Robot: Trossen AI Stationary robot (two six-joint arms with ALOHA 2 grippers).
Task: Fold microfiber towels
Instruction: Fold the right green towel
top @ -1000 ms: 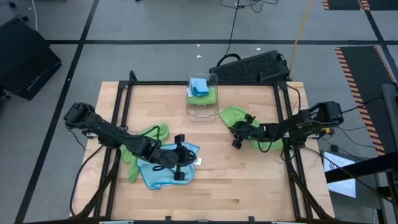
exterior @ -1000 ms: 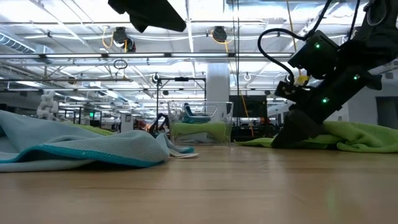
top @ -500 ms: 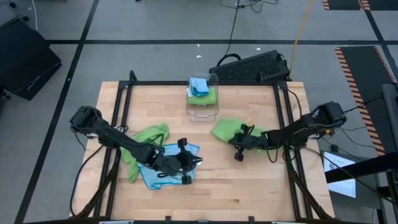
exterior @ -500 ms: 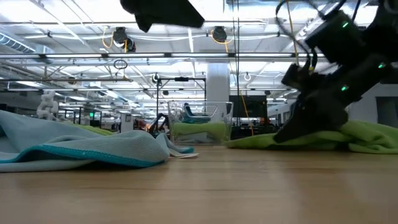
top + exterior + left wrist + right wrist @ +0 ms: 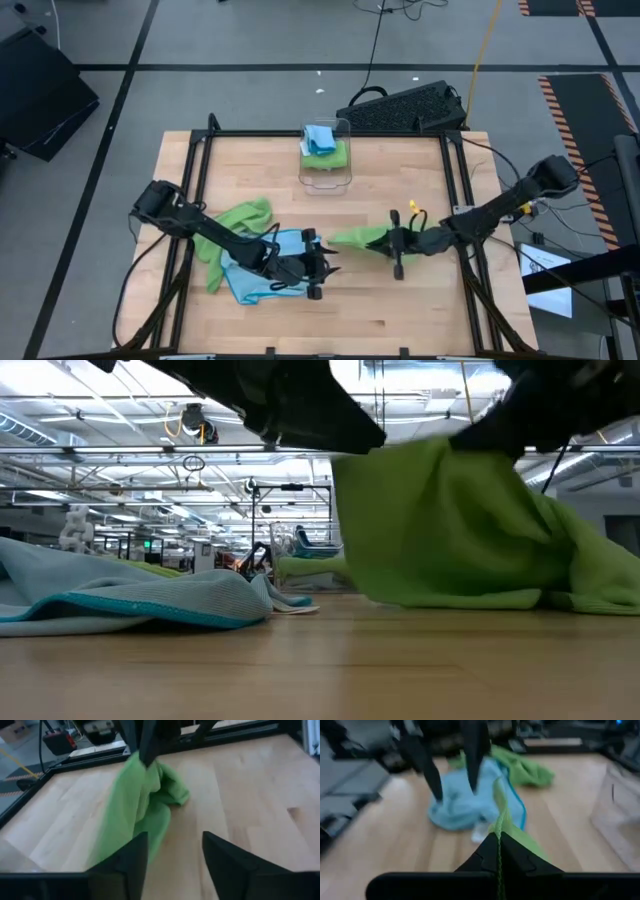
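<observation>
Right gripper (image 5: 398,243) jaws pinching green towel (image 5: 362,238) mid-tabletop, dragging toward left gripper (image 5: 318,266), jaws spread over blue towel (image 5: 252,282). Risk: thin edge pinch slipping, grippers colliding.

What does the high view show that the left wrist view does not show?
Only the high view shows the whole clear bin, the blue towel under the left arm, and the keyboard.

Both views show the left gripper open, with nothing between its fingers.

Both show the right gripper holding the green towel above the wooden table.
</observation>
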